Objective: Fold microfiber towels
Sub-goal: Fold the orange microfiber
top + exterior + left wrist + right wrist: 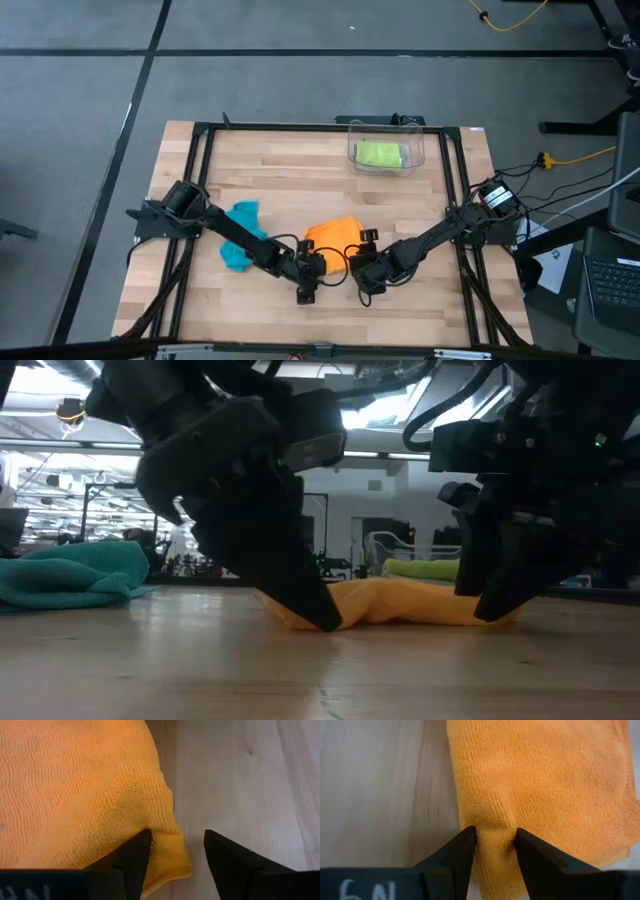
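high view: the orange towel (333, 234) lies mid-table between both grippers; the teal towel (240, 236) sits crumpled beside the left arm — not yet folded. the lime green towel (379, 154) rests in the clear bin (420, 150), apparently folded.

low view: both grippers are down at the orange towel's near edge.

left wrist view: the left gripper (174, 851) is spread, straddling a corner.

right wrist view: the right gripper (495, 844) pinches the towel's edge.

Bare table (400, 205) lies open at 12 o'clock of the orange towel (333, 232); teal towel (240, 235) blocks 9 o'clock, clear bin (386, 146) farther toward 1 o'clock.
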`<state>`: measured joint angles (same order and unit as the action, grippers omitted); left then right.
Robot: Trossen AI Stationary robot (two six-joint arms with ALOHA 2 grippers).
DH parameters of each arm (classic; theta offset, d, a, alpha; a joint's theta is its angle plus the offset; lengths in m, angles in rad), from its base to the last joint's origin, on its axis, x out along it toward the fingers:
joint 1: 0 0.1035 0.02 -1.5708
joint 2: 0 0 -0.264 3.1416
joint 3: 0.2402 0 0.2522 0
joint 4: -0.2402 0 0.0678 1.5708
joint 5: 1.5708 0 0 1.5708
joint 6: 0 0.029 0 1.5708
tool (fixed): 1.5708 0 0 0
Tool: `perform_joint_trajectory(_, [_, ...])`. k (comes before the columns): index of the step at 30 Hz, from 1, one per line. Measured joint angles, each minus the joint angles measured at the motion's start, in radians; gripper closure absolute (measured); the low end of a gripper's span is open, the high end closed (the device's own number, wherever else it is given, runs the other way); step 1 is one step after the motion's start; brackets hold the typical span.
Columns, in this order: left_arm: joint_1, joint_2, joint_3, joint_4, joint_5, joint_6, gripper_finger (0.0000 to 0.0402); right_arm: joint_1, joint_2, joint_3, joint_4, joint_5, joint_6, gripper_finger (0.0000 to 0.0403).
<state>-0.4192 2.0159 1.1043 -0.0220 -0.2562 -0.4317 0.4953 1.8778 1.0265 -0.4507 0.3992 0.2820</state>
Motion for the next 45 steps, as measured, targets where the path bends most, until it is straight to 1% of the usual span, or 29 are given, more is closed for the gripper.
perform_joint_trajectory(4, [0.004, 0.014, 0.001, 0.008, -0.006, -0.029, 0.0202, 0.0, 0.001, -0.001, 0.0, -0.002, 0.029, 0.0254])
perform_joint_trajectory(8, [-0.007, -0.002, -0.002, 0.007, 0.005, -0.054, 0.0204, 0.0, 0.002, -0.002, -0.007, -0.005, 0.038, 0.0254])
perform_joint_trajectory(12, [-0.034, -0.023, -0.006, -0.01, 0.007, -0.058, 0.0206, 0.008, 0.003, -0.002, -0.017, -0.007, 0.114, 0.0254])
perform_joint_trajectory(16, [-0.058, -0.034, -0.007, -0.03, 0.008, -0.064, 0.0206, 0.018, 0.003, -0.002, -0.021, -0.041, 0.186, 0.0254])
perform_joint_trajectory(19, [-0.072, -0.034, -0.007, -0.033, -0.022, -0.059, 0.0207, 0.03, 0.003, -0.002, -0.014, -0.039, 0.193, 0.0254])
perform_joint_trajectory(22, [-0.074, -0.035, -0.007, -0.039, -0.022, -0.058, 0.0207, 0.034, 0.004, -0.003, 0.011, -0.052, 0.198, 0.0254])
perform_joint_trajectory(26, [-0.074, -0.045, -0.008, -0.059, -0.014, -0.065, 0.0207, 0.04, 0.003, -0.004, 0.057, -0.098, 0.292, 0.0254])
perform_joint_trajectory(30, [-0.075, -0.088, -0.012, -0.125, -0.006, -0.079, 0.0207, 0.054, 0.004, -0.002, 0.071, -0.137, 0.393, 0.0253])
perform_joint_trajectory(34, [-0.076, -0.174, -0.011, -0.254, -0.017, -0.092, 0.0207, 0.079, 0.004, -0.004, 0.085, -0.145, 0.421, 0.0253])
perform_joint_trajectory(36, [-0.079, -0.207, -0.01, -0.32, -0.026, -0.11, 0.0207, 0.092, 0.004, -0.004, 0.113, -0.144, 0.448, 0.0253])
perform_joint_trajectory(38, [-0.081, -0.228, -0.01, -0.368, -0.037, -0.148, 0.0207, 0.101, 0.005, -0.005, 0.187, -0.16, 0.512, 0.0253])
perform_joint_trajectory(41, [-0.088, -0.239, -0.009, -0.342, -0.038, -0.212, 0.0207, 0.108, 0.011, -0.008, 0.297, -0.176, 0.603, 0.0253])
perform_joint_trajectory(45, [-0.105, -0.241, -0.009, -0.264, -0.039, -0.223, 0.0207, 0.11, 0.013, -0.003, 0.396, -0.168, 0.616, 0.0253])
